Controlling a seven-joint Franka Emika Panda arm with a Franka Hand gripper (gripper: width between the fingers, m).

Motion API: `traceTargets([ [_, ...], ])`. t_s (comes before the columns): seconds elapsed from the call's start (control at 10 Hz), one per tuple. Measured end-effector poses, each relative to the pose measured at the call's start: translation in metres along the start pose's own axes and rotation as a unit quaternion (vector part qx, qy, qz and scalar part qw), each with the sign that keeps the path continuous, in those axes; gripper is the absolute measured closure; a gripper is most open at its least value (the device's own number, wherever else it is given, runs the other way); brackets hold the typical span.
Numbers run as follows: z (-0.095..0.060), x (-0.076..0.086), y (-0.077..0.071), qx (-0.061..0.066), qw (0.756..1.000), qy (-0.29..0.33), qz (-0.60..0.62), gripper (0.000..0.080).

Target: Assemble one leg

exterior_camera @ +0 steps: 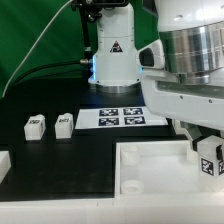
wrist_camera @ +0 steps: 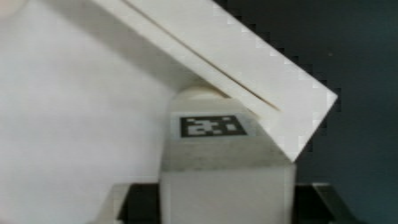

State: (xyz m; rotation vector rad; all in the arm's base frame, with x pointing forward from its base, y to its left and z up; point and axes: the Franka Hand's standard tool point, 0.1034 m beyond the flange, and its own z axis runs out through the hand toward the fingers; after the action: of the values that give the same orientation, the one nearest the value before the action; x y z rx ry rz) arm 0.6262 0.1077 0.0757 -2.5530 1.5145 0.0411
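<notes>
A: Your gripper (wrist_camera: 222,190) is clamped on the leg (wrist_camera: 221,150), right against the big white tray piece's (exterior_camera: 150,165) corner.

B: Yep, the arm blocks your view there. Two spare legs (exterior_camera: 36,125) further back, then the marker board (exterior_camera: 122,118). No readable text, just tags.

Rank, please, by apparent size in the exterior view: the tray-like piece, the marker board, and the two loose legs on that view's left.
1. Tray-like piece, though nearest the camera.
2. Marker board.
3. The two legs, which look alike.
</notes>
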Motion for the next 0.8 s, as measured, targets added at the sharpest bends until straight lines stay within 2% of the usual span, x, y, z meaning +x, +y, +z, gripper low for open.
traceTargets([
  [0.2,0.001,-0.0044,-0.0003,0.007,0.978,-0.016,0.207,0.0505],
  [0.4,0.0013,-0.0054,-0.0014,0.023,0.94,-0.028,0.339,0.0505],
  [0.5,0.0013,-0.0056,-0.0014,0.023,0.949,-0.027,0.313,0.0505],
  [0.6,0.0023,-0.006,-0.0011,0.023,0.953,-0.027,0.299,0.0351],
  [0.7,0.0026,-0.0064,-0.0011,0.023,0.954,-0.027,0.299,0.0351],
  [0.8,0.0024,-0.0068,-0.0017,0.022,0.963,-0.024,0.267,0.0226],
])
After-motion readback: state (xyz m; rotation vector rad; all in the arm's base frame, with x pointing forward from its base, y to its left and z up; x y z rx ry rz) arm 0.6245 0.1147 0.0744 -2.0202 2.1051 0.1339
